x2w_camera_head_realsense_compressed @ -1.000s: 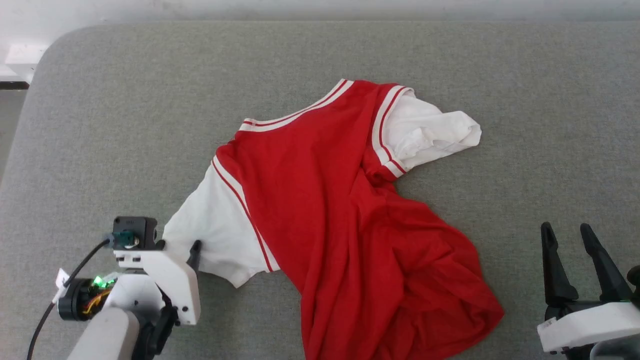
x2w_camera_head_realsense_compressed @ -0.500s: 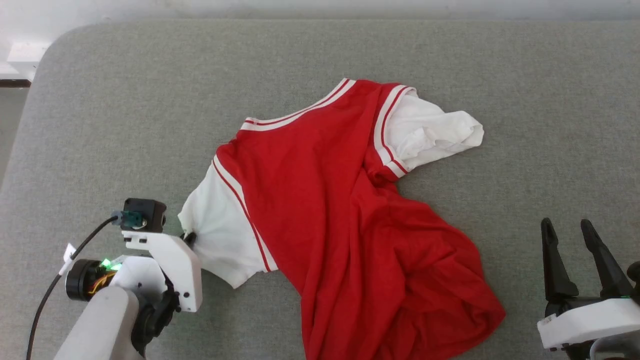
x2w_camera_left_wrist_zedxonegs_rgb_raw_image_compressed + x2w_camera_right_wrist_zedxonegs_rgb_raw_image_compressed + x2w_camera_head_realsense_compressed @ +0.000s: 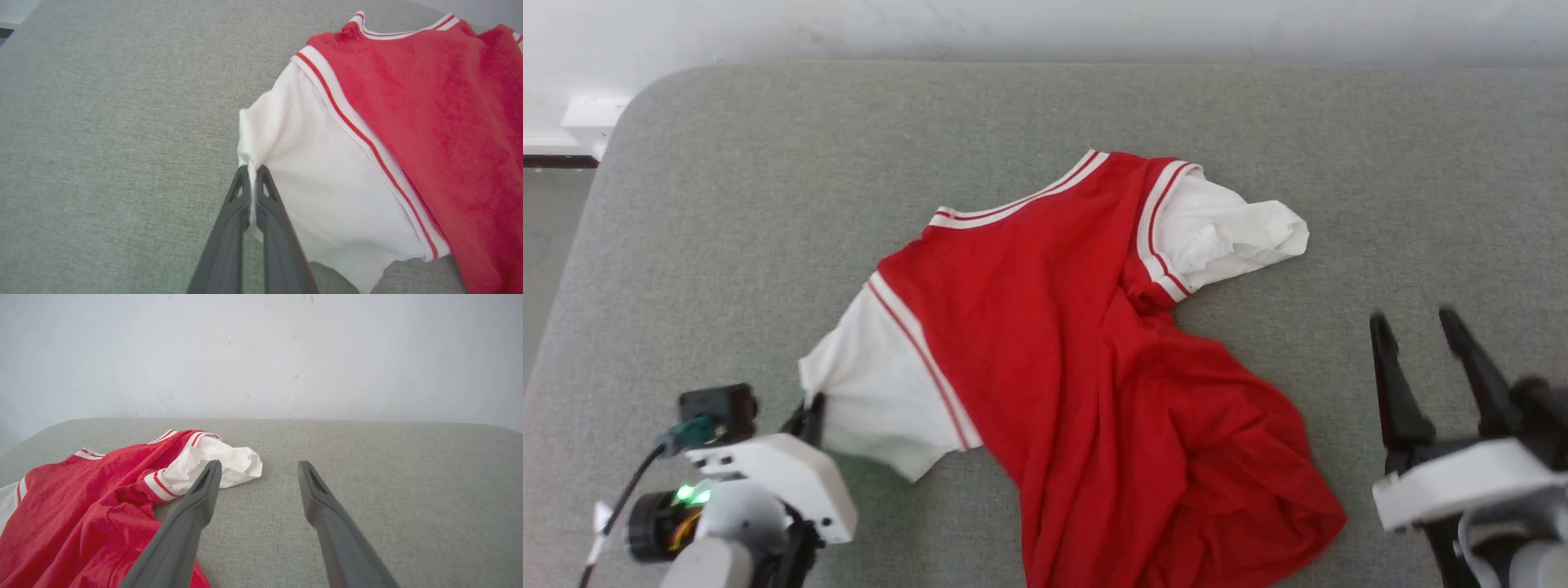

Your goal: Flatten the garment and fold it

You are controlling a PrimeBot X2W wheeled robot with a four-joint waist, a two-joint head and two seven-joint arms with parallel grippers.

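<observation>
1. Left gripper (image 3: 252, 169): fingers pressed together on the outer edge of the near white sleeve (image 3: 327, 196).
2. Right gripper (image 3: 1411, 318): fingers spread apart, right of the rumpled hem, not touching the cloth.
3. Red jersey T-shirt (image 3: 1054, 343): lies on the grey fabric surface (image 3: 768, 204), lower body wrinkled.
4. Far white sleeve (image 3: 1233, 233): crumpled.

You're looking at a garment (image 3: 1062, 343) with a plain red body and white sleeves (image 3: 882, 384). Its collar (image 3: 1013, 204) and sleeve seams carry white trim with thin red stripes. Your worktop (image 3: 768, 204) is a muted grey-green weave. The left claw (image 3: 252, 171) and right claw (image 3: 259, 469) are both dark grey, and the wall (image 3: 261, 355) behind is off-white.
</observation>
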